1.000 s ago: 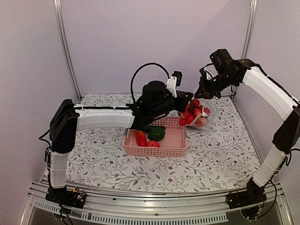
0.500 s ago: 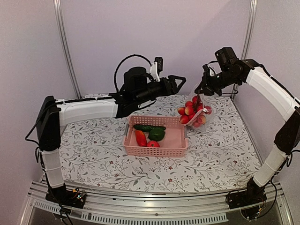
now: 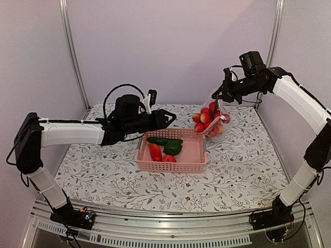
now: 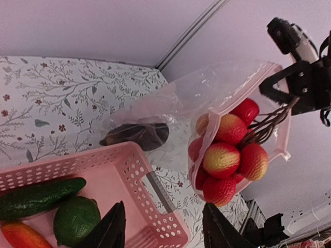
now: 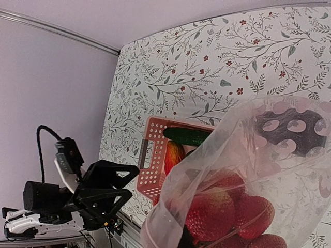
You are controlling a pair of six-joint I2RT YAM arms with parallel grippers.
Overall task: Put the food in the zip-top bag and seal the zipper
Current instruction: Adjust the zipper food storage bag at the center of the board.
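Observation:
My right gripper (image 3: 221, 96) is shut on the top of the clear zip-top bag (image 3: 214, 116) and holds it hanging above the table's back right. The cluster of small red fruits (image 3: 208, 120) sits inside it. In the left wrist view the dark eggplant (image 4: 139, 135) lies outside the bag, behind the basket, and the zipper strip (image 4: 211, 124) runs along the open mouth. My left gripper (image 3: 168, 118) is open and empty, above the basket's back left edge, apart from the bag. The cucumber (image 3: 164, 140), green pepper (image 3: 172, 149) and red-orange pieces (image 3: 155, 152) lie in the basket.
The pink slotted basket (image 3: 170, 167) stands mid-table on the floral cloth, just left of the hanging bag. Walls and metal posts close in the back and both sides. In the right wrist view the bag (image 5: 248, 170) fills the foreground and hides my own fingers.
My left arm has drawn back leftward and down, away from the bag's mouth. My right gripper has lifted the bag a little higher.

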